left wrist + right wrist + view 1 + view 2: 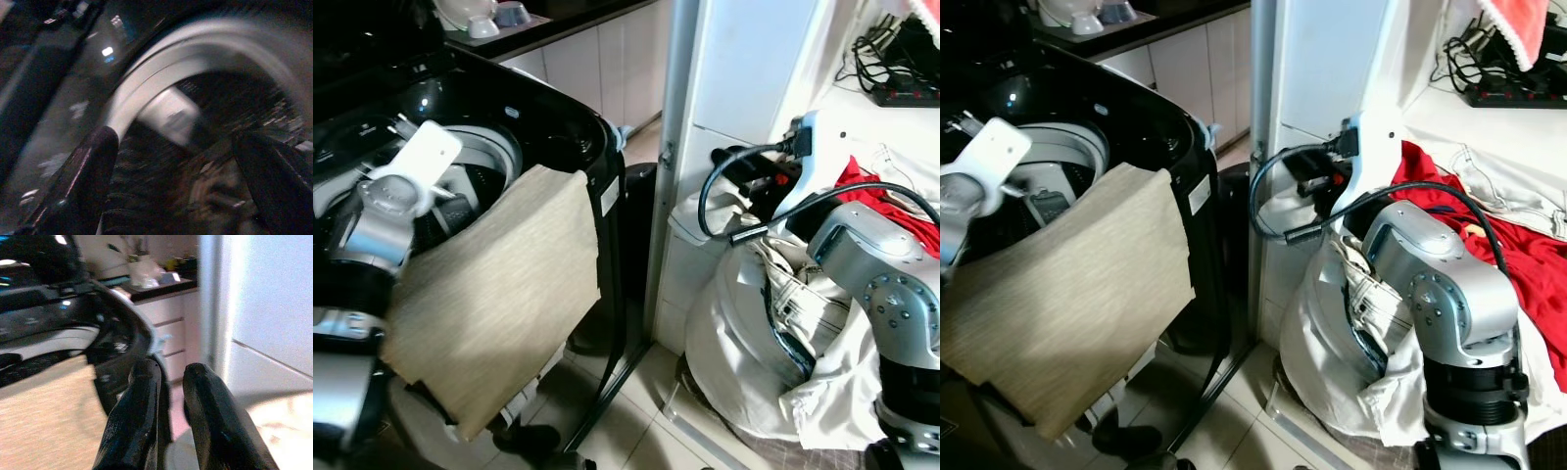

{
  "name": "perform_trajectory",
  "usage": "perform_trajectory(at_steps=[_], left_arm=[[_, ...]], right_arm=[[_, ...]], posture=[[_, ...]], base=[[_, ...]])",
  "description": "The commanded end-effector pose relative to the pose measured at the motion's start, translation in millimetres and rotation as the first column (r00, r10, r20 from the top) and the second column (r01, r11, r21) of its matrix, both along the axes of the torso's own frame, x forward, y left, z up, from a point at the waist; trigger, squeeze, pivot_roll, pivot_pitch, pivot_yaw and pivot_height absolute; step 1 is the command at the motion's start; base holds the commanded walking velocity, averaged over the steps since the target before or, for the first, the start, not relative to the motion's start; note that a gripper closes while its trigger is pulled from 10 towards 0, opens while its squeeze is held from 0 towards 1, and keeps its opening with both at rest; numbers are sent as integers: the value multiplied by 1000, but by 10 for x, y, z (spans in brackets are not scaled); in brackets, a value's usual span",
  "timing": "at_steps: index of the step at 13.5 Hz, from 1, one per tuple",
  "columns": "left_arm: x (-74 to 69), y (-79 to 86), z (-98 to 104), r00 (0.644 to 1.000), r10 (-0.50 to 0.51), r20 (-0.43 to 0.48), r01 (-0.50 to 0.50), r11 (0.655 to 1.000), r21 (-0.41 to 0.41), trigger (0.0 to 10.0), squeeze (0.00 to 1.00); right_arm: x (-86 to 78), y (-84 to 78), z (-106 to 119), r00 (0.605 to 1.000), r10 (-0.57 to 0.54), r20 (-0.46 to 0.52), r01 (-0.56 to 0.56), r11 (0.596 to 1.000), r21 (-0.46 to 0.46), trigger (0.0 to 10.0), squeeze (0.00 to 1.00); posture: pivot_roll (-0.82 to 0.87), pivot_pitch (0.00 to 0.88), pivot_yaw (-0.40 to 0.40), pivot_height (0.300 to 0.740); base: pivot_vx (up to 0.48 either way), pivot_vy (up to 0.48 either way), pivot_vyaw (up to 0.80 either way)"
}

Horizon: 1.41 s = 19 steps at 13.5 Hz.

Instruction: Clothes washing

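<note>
Nearest the camera, a tan cloth (494, 294) hangs over the front rim of the black washer (573, 122); its long axis runs down the outside wall and only the upper edge reaches the drum (480, 176). Left gripper (176, 161) sits above the drum mouth, just beyond that edge, so the left arm is nearer. Fingers (80, 181) spread wide, holding nothing. Right of the washer, a white laundry bag (754, 343) slumps with clothes. Right gripper (171, 406) hangs above it, fingers nearly together, empty. Farther right lies a red garment (1518, 255).
</note>
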State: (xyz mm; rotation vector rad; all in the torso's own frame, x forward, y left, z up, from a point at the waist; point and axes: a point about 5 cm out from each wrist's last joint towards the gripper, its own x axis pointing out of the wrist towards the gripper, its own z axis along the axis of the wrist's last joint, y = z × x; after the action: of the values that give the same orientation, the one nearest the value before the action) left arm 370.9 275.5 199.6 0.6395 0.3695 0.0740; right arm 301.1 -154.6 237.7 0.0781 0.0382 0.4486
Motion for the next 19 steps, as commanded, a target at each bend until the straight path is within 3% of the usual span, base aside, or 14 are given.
perform_trajectory(at_steps=[1, 3, 5, 6, 7, 9, 10, 11, 13, 15, 16, 17, 18, 19], left_arm=[[30, -210, 40, 994, -81, 75, 91, 984, -153, 10000, 0], [56, -606, 116, 951, -158, 266, 240, 919, -312, 10000, 0], [40, -842, 116, 928, -162, 335, 281, 895, -346, 10000, 0], [10, -993, 90, 922, -226, 315, 342, 856, -388, 10000, 0], [-54, -1191, 122, 874, -326, 359, 455, 809, -373, 10000, 0], [-188, -1477, 148, 814, -449, 369, 576, 704, -414, 10000, 0], [-299, -1610, 155, 737, -572, 360, 675, 598, -433, 10000, 0], [-341, -1651, 155, 709, -610, 355, 702, 558, -442, 10000, 0], [-595, -1813, 173, 544, -772, 329, 812, 385, -438, 10000, 0], [-724, -1859, 172, 456, -836, 305, 845, 300, -442, 10000, 0], [-803, -1885, 170, 402, -874, 273, 854, 251, -455, 10000, 0], [-819, -1888, 167, 391, -883, 261, 856, 244, -456, 10000, 0], [-827, -1887, 164, 386, -888, 251, 860, 247, -447, 10000, 0], [-824, -1881, 166, 389, -887, 248, 860, 253, -443, 10000, 0]], right_arm=[[94, -206, -29, 986, -165, 6, 165, 986, -35, 10000, 0], [209, -533, -148, 915, -403, 1, 399, 905, -148, 10000, 1000], [250, -755, -257, 863, -505, -1, 487, 834, -259, 10000, 1000], [258, -884, -312, 832, -554, -23, 523, 798, -299, 10000, 1000], [260, -1037, -342, 802, -597, -35, 556, 766, -322, 10000, 1000], [272, -1233, -406, 776, -627, -68, 583, 754, -302, 10000, 1000], [274, -1289, -452, 777, -621, -100, 571, 763, -302, 10000, 1000], [273, -1307, -466, 776, -621, -110, 568, 764, -306, 10000, 1000], [215, -1407, -466, 746, -650, -145, 583, 742, -332, 10000, 1000], [183, -1465, -490, 727, -664, -176, 590, 734, -336, 10000, 1000], [184, -1495, -555, 723, -650, -233, 583, 755, -299, 10000, 902], [185, -1500, -570, 722, -646, -247, 580, 760, -292, 10000, 902], [186, -1496, -600, 724, -627, -287, 575, 779, -251, 10000, 0], [189, -1490, -631, 727, -601, -332, 569, 798, -198, 10000, 0]], posture=[[-113, 0, 57, 740], [-112, 0, 56, 740], [-112, 0, 51, 740], [-112, 0, 49, 740], [-112, 0, 48, 740], [-112, 0, 48, 740], [-117, 0, 53, 740], [-117, 0, 53, 740], [-109, 0, 47, 740], [-109, 0, 47, 740], [-112, 0, 56, 740], [-112, 0, 56, 740], [-115, 0, 57, 740], [-117, 0, 59, 740]], base=[[0, 0, 0], [0, 0, 0], [0, 0, 0], [0, 0, 0], [0, 0, 0], [0, 0, 0], [0, 0, 0], [0, 0, 0], [0, 0, 0], [0, 0, 0], [0, 0, 0], [0, 0, 0], [0, 0, 0], [0, 0, 0]])
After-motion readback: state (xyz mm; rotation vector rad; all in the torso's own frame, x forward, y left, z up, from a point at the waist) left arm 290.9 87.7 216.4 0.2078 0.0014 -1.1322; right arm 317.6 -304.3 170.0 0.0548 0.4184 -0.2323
